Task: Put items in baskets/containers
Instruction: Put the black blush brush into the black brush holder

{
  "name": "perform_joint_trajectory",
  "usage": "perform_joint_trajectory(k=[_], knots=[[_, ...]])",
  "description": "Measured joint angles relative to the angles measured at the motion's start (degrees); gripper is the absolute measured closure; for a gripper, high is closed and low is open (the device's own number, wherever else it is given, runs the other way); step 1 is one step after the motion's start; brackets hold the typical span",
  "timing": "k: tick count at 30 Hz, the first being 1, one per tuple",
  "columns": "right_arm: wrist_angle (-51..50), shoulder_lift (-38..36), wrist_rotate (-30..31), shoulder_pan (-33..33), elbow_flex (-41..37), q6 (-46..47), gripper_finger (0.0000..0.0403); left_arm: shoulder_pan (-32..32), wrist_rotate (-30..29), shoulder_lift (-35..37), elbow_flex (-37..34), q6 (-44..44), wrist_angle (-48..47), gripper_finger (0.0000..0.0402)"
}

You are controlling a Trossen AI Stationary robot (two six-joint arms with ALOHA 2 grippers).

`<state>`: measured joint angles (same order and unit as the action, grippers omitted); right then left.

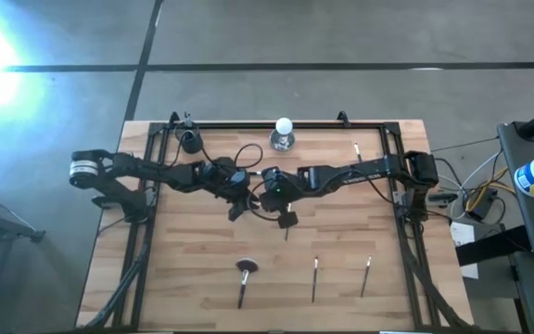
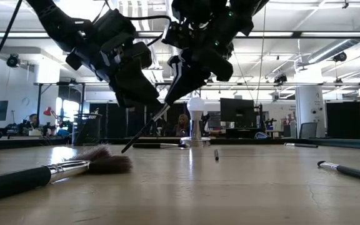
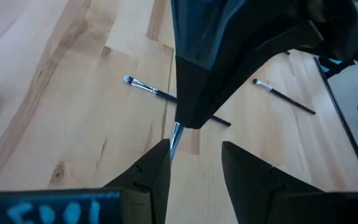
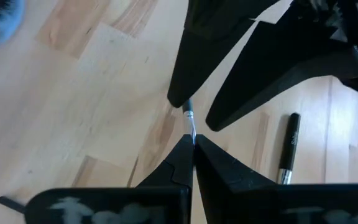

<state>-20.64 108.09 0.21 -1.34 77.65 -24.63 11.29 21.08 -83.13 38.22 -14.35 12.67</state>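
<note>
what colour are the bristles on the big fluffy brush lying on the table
Dark brown, set in a silvery collar on a black handle; the fluffy brush shows best in the low view.

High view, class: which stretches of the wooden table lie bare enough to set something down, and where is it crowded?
Bare: the left side beside the fluffy brush, the right edge past the thin brush, and the far strip between the white ball and a small brush. Crowded: mid-table, where the left tool and right tool meet.

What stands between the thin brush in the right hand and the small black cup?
The open left hand hangs beside the thin dark-handled brush, gripped by the right hand, on the side toward the small black cylindrical cup.
</note>
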Motion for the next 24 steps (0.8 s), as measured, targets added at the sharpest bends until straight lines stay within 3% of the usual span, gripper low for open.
perform_joint_trajectory(k=[11,18,21,24], knots=[[1.1,0.0,0.0,0.0,0.8,0.0,0.0392,-0.3,-1.0,-1.7,-0.4,5.1,-0.5,0.0266],[1.6,0.0,0.0,0.0,0.8,0.2,0.0392,-0.7,-1.9,-4.7,-0.4,5.6,4.5,0.0268],[1.7,0.0,0.0,0.0,0.8,0.5,0.0392,-0.7,-2.1,-4.8,-0.4,5.7,5.3,0.0293],[2.2,0.0,0.0,0.0,0.8,1.7,0.0392,-0.6,-2.2,-4.5,-0.4,5.4,5.2,0.0352]])
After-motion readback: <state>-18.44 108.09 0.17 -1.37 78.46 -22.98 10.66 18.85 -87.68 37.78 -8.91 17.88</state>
